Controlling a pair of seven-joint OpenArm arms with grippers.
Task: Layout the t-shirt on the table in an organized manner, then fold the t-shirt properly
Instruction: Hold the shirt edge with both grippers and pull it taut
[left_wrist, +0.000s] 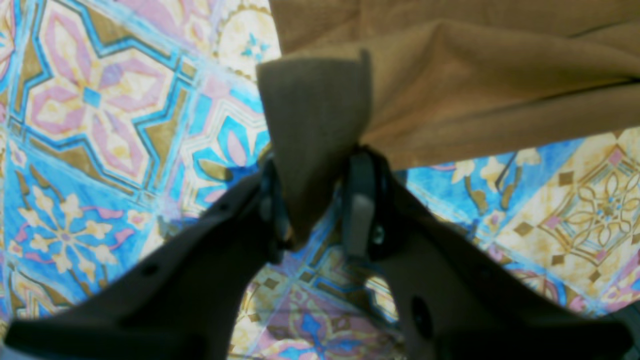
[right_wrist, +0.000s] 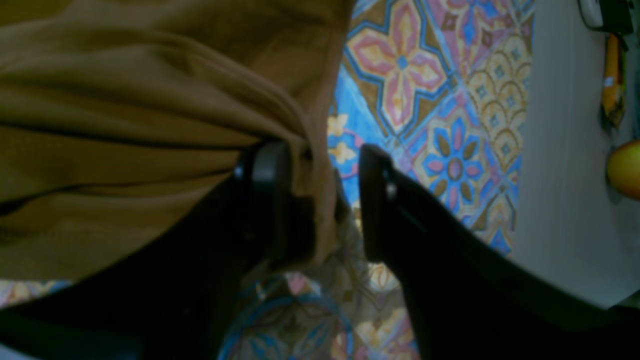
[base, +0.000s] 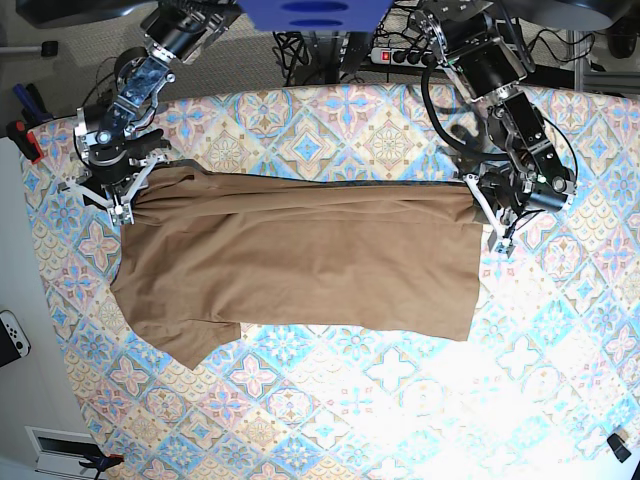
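1. Desk (base: 400, 400): spanning nearly the whole base view under a cloth of blue, pink and cream tiles, and carrying the garment across its middle.
2. T-shirt (base: 300, 260): lying spread sideways across the desk, tan-brown and plain, with the hem edge toward the base view's right and a short sleeve sticking out toward the near left corner. Showing long creases along its far edge, where the cloth is bunching toward both claws.
3. Left claw (base: 497, 225): hovering at the far hem corner, on the base view's right. In its wrist view (left_wrist: 317, 200), standing with jaws apart, a pointed flap of the t-shirt hanging between them, touching one finger and leaving a gap at the other pad.
4. Right claw (base: 125, 200): sitting at the far shoulder corner, on the base view's left. In its wrist view (right_wrist: 325, 200), standing with jaws apart, a fold of cloth draping against one finger and the patterned desk showing through the gap to the other.
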